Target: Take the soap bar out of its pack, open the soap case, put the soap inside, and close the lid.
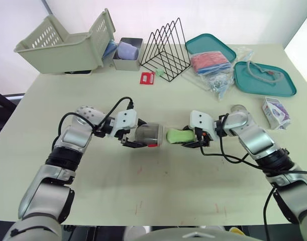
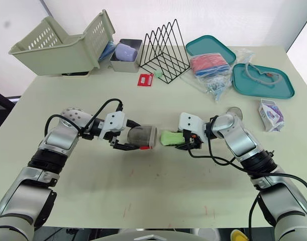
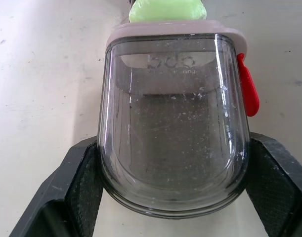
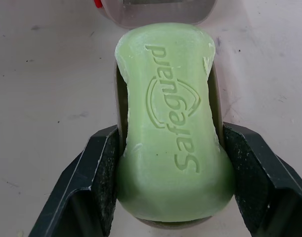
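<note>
Left gripper clamps the soap case, right gripper clamps the soap just beside it; I see a wire rack at 12 o'clock.

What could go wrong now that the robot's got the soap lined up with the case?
The left gripper holds the soap case only by its smooth rounded end, so a push from the soap bar might slide or twist it. The right gripper pinches the bar's rear half; catching the case's rim could tilt it or knock it loose. The opening looks hardly wider than the bar, so slight misalignment may jam it.
</note>
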Robot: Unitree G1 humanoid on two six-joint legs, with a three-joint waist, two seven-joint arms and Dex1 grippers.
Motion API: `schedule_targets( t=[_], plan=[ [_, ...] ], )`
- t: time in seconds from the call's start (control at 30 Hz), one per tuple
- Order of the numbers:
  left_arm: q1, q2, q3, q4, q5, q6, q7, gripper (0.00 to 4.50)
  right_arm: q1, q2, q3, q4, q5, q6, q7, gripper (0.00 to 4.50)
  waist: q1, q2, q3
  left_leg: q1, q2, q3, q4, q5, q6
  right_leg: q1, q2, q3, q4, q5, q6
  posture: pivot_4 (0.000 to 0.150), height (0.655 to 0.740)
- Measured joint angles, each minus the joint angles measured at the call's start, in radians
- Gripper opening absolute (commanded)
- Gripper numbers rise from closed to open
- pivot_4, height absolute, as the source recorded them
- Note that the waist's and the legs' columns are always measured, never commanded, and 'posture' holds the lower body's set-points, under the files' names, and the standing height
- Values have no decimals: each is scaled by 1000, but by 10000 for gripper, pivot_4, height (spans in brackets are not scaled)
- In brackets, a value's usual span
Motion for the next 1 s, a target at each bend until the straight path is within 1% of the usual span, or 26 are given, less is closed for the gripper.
schedule_targets(
  t=[0.2, 0.5, 1.0],
  plan=[
    [0, -2, 0, 0, 0, 0, 2, 34448, 0, -7, 0, -5, 4, -10, 3, 24916, 1, 0, 0, 0, 0, 0, 0, 0, 0, 0, 0, 0, 0, 0, 0, 1500, 7400],
    [-7, -24, 0, 2, 0, 2, 17, 34448, -20, -28, -3, -77, 11, 23, 21, 24916, 1, 0, 0, 0, 0, 0, 0, 0, 0, 0, 0, 0, 0, 0, 0, 1500, 7400],
    [-7, -36, 0, -1, -9, 10, 21, 34448, -30, -8, 10, -77, 9, 51, 10, 24916, 1, 0, 0, 0, 0, 0, 0, 0, 0, 0, 0, 0, 0, 0, 0, 1500, 7400]
  ],
)
